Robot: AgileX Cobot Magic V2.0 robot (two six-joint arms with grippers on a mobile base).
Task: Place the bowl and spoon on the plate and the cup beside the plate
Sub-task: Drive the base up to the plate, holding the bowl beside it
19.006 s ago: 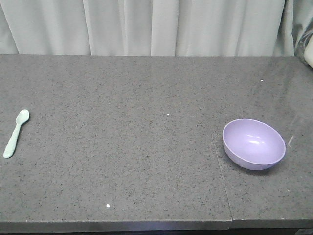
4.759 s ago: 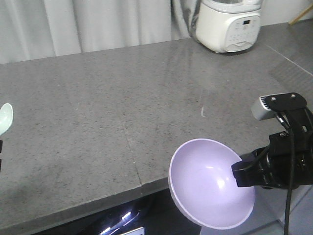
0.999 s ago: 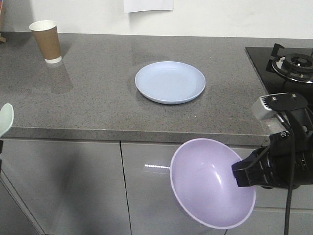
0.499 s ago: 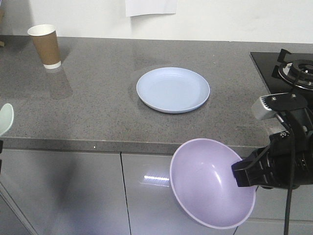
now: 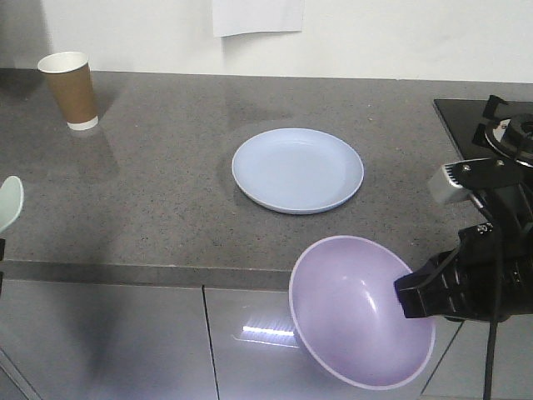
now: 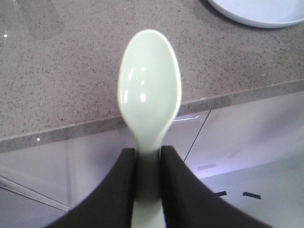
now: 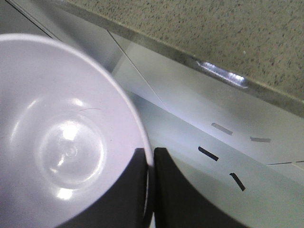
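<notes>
The cup stands well left of the plate.

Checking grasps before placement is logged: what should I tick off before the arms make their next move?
1. Right jaws pinch the bowl by its rim: ok.
2. Left jaws clamp the spoon by its handle: ok.
3. The plate is bare for the bowl: ok.
4. Bowl over plate: not ok, it hangs before the counter's front edge.
5. The cup is upright: ok. Beside plate: not ok, far corner.
</notes>
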